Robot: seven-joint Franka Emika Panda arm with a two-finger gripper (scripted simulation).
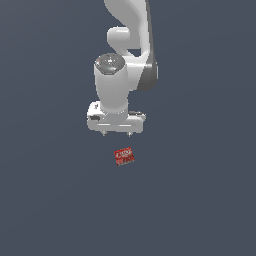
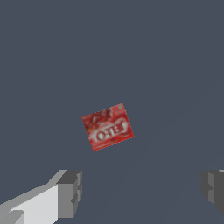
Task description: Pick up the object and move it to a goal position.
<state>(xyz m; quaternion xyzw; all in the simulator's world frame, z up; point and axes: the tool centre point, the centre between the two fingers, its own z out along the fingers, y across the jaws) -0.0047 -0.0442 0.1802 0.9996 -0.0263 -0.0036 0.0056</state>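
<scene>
1. At centre of the exterior view, the gripper point(image 1: 116, 133) hangs pointing down above the grey floor point(image 1: 200, 200); only two short fingertip stubs show under the white hand body.
2. Wrist view: the gripper point(image 2: 142, 190) has its jaws spread wide apart, one grey pad point(image 2: 70, 192) on one side and the other pad point(image 2: 214, 188) at the frame edge. Nothing between them but bare floor point(image 2: 175, 65).
3. The red box point(image 1: 124, 156) lies flat on the floor, just past the fingertips at about 5 o'clock from the gripper in the exterior view. Not touching either finger.
4. In the wrist view the red box point(image 2: 107, 127) sits clear of both pads, at roughly 1 o'clock from the nearer pad. It lies turned at a slant to the line between the pads. Whitish lettering and darker print visible on its top face; text too blurred to read.
5. The box looks narrower than the gap between the pads.
6. Outward: white wrist housing point(image 1: 112, 85) with a grey cap above the hand; white arm link point(image 1: 130, 20) rises toward 12 o'clock and leaves the frame.
7. The floor is uniform dark grey-blue in both views.
</scene>
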